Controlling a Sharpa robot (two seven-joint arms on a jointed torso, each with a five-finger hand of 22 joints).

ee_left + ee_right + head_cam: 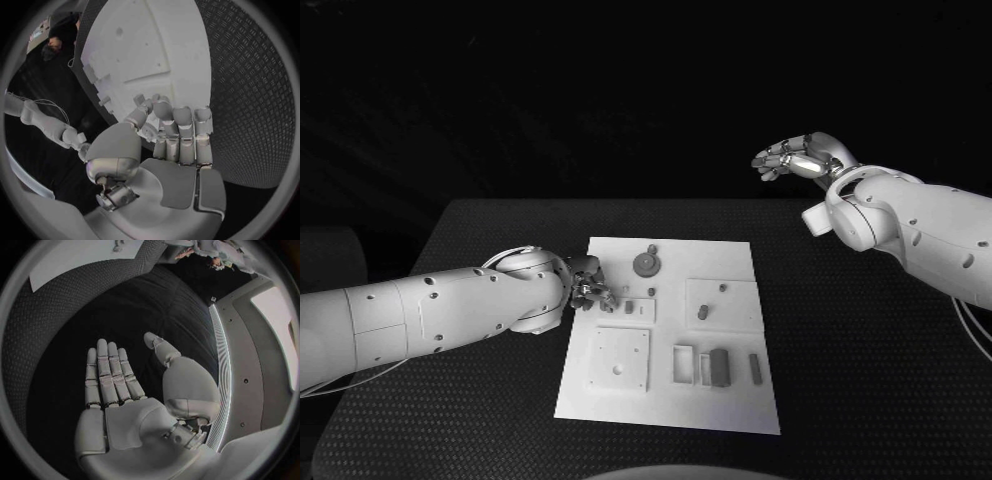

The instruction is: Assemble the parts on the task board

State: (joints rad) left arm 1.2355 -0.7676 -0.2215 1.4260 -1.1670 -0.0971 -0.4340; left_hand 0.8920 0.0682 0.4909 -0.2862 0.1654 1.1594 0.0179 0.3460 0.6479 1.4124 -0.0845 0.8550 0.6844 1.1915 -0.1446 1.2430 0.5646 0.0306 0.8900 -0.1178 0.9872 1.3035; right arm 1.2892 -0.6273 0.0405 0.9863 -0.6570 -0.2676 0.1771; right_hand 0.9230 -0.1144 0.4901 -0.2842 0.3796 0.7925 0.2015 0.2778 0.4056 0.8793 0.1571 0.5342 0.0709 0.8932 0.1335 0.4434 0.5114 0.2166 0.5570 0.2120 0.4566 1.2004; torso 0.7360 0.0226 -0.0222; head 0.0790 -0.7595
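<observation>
Grey plastic parts are lying on the white task board at mid-table: a round disc part near the far edge, a small peg on a raised square, a dark rectangular block standing in a frame toward the near edge. They are looking light, rigid and smooth, so likely to slip or tip under a careless touch; taking each by its two opposite flat sides, low down, seems safest.

Left hand is hovering over the board's left edge, fingers curled downward beside a small part. Whether anything is pinched, I cannot tell. Left wrist view is showing those fingertips bent close to the board surface, which the head view is masking behind the knuckles.

Right hand is raised well clear beyond the table's far right; the right wrist view is showing its fingers straight and apart, palm bare, holding nothing.
</observation>
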